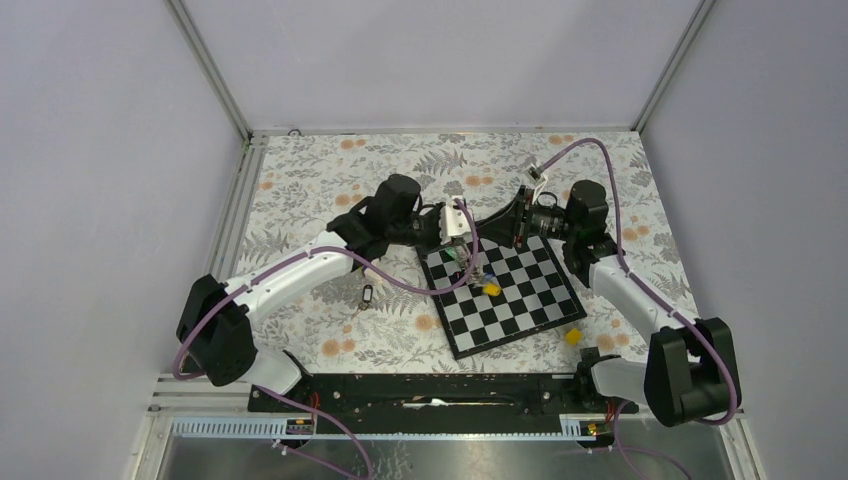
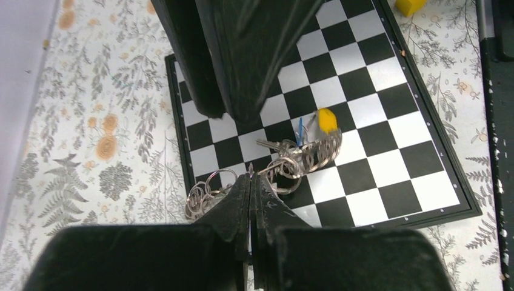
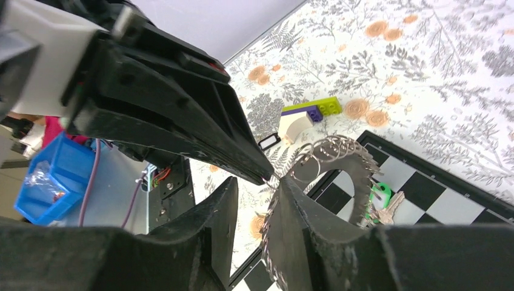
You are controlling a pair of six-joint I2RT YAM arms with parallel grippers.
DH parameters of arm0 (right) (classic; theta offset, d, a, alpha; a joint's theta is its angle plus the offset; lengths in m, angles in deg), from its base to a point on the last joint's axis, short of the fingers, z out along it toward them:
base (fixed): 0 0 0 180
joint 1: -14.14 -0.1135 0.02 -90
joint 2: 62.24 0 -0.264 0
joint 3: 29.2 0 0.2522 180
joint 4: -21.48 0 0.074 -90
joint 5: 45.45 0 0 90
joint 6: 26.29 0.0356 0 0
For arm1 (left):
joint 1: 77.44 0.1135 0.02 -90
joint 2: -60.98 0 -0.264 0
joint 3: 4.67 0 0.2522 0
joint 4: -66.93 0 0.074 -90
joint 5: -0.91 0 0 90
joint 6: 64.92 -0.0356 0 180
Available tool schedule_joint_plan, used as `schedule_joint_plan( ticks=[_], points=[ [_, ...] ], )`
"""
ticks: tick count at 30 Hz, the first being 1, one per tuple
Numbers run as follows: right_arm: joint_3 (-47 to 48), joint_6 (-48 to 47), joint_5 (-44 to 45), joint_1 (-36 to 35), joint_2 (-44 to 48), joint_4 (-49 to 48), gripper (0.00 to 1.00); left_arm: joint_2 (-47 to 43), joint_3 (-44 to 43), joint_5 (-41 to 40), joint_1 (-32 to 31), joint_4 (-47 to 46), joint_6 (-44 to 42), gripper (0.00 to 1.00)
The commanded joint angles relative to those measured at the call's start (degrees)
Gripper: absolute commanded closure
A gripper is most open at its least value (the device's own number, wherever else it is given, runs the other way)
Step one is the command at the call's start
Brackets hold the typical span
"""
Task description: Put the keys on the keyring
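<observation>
Risks first. The black key (image 1: 367,296) lies alone on the flowered cloth, well apart from both tools. It is not yet on the ring and, I judge, will need a separate fetch. The left gripper (image 2: 250,182) is pressed shut, its tip apparently pinching one thin turn of the keyring (image 2: 306,154). So slight a hold could slip, or spread the coil, if either arm tugs. The tools sit nose to nose over the chessboard (image 2: 388,151), so a careless move could knock them together. The right gripper (image 3: 262,197) has its jaws narrowly parted. The ring's rim runs through the gap along one finger and does not look clamped, so the ring might swing or drop. Positions: the keyring runs rightward from the left tip, tilted above the board. The blue key (image 2: 300,128) and yellow key (image 2: 327,120) touch its far rim; whether they are threaded, I cannot tell. The green key (image 3: 380,197) shows just beyond the rim, right of the right gripper.
</observation>
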Motion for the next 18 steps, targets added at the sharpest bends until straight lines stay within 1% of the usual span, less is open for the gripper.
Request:
schedule_joint_plan(
  ticks=[1, 3, 4, 8, 14, 18],
  points=[
    [0.7, -3.7, -1.5, 0.5, 2.6, -0.3, 0.63, -2.3, 0.0, 3.5, 0.4, -1.1, 1.1, 1.00],
    [0.8, -3.2, -1.7, 0.5, 2.4, -0.6, 0.68, -2.2, -0.2, 3.6, 0.4, -1.2, 1.4, 1.00],
    [0.7, -3.2, -1.8, 0.5, 2.3, -0.7, 0.69, -2.1, -0.4, 3.7, 0.5, -1.1, 1.5, 1.00],
    [0.6, -5.5, -1.8, 0.6, 2.4, 0.4, 0.69, -2.0, -1.2, 4.7, 0.6, -0.3, 2.1, 1.00],
    [0.0, -14.6, -4.1, 0.6, 3.9, 4.2, 0.68, -2.2, -2.0, 7.8, 1.8, -0.1, 5.1, 1.00],
    [0.5, -22.2, -6.4, 0.5, 4.7, 9.6, 0.69, -2.5, -2.4, 9.2, 2.3, 0.2, 6.4, 1.00]
  ],
)
